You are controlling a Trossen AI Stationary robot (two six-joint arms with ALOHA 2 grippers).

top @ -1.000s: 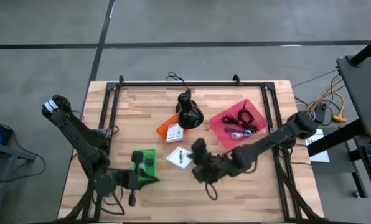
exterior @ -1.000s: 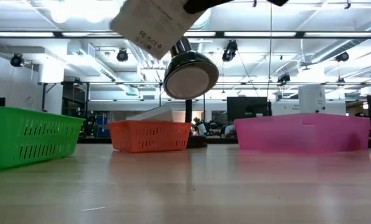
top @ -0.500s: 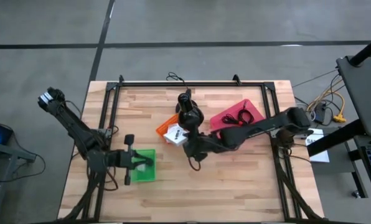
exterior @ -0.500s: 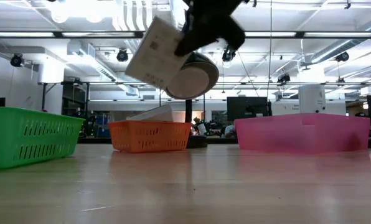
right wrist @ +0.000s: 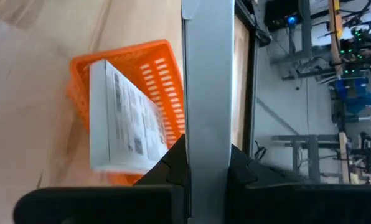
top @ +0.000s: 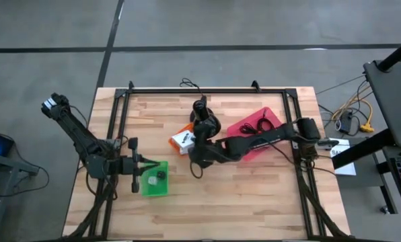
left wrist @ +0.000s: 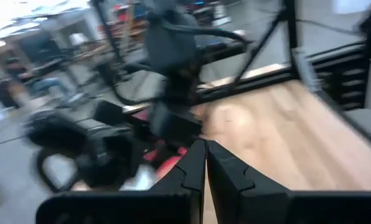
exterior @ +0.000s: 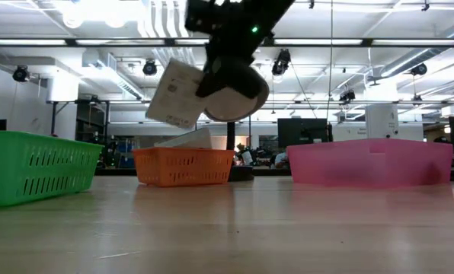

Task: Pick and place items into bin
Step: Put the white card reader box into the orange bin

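Note:
My right gripper reaches across the table and is shut on a white square card with black print, above the orange bin. The right wrist view shows this card edge-on. A white printed box lies in the orange bin. My left gripper is shut and empty, beside the left side of the green bin, which holds a few small items. The pink bin holds black coiled cables and a thin purple cord. My right gripper pinches the white card between its two fingers at one edge. The fingers lie on the card's two flat faces. The card is lifted clear of the table and sticks out tilted beyond the gripper, over the orange bin.
The black desk lamp rises just behind the orange bin, close to my right gripper. A black frame runs along the table's far and side edges. Bare wood spans the near half of the table.
My right gripper has carried the card, lifted clear, from the table's near middle toward the far edge and left, ending above the orange bin. My left gripper has moved from near the table's near edge toward the far edge, ending beside the green bin's left side.

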